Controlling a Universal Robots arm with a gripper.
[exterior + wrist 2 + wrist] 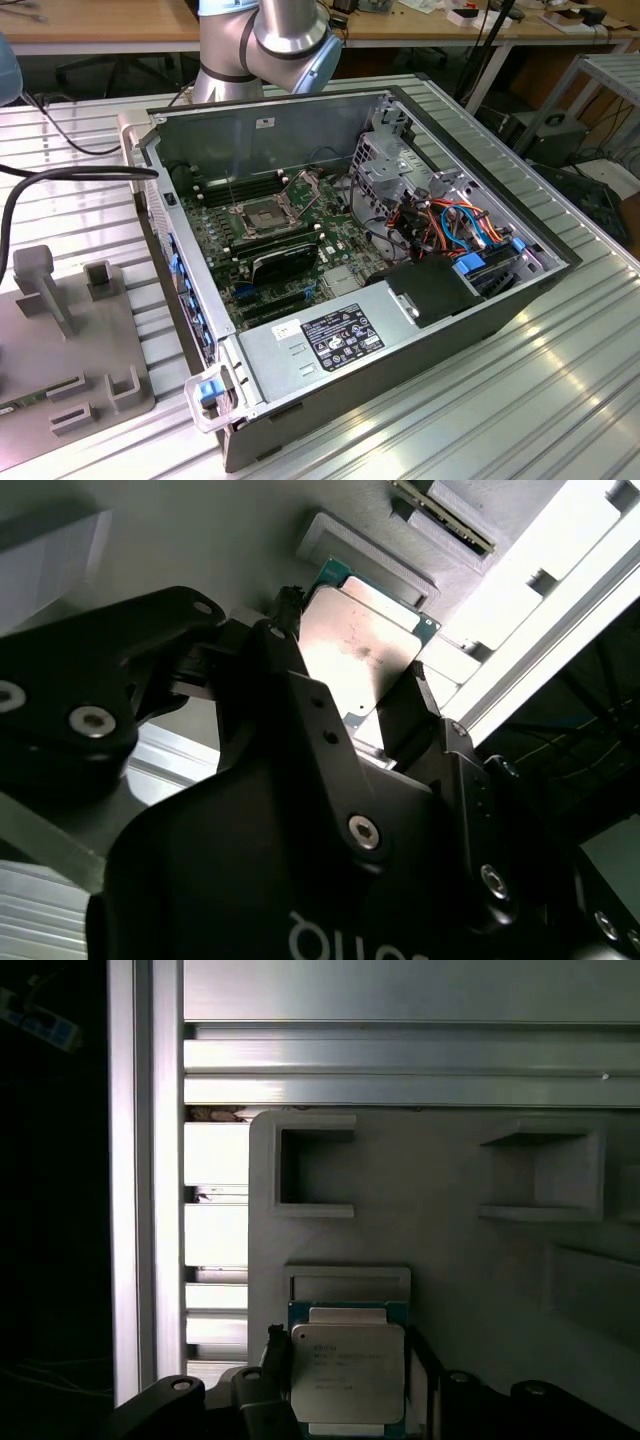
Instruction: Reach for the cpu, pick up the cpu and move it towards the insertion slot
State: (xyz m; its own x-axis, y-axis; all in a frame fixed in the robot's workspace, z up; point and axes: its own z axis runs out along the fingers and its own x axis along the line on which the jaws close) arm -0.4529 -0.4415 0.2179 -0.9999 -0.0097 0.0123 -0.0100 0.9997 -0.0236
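Observe in both wrist views that the gripper is narrowed onto the cpu. One black finger bears on one edge of the chip and the other finger bears on the opposite edge. The silvery top faces the cameras, with a green border showing round it. You cannot tell from these views whether the chip is clear of the surface beneath it. Under the chip lies the grey fixture plate, which rests on the aluminium profile table. A low raised frame on the plate stands just beside the cpu, and two open-sided rectangular pockets lie beyond that frame. In the exterior view, locate the insertion slot on the board inside the open computer case. Its retention plate is tilted up on its hinge, and the dark centre is uncovered. Note the obstructions around the socket: a black block just beside it on the near side, memory slots on the far side, and a metal drive cage and a bundle of coloured cables toward the exterior view's right. The case wall on the exterior view's left stands upright between the socket and the grey fixture plate outside the case.
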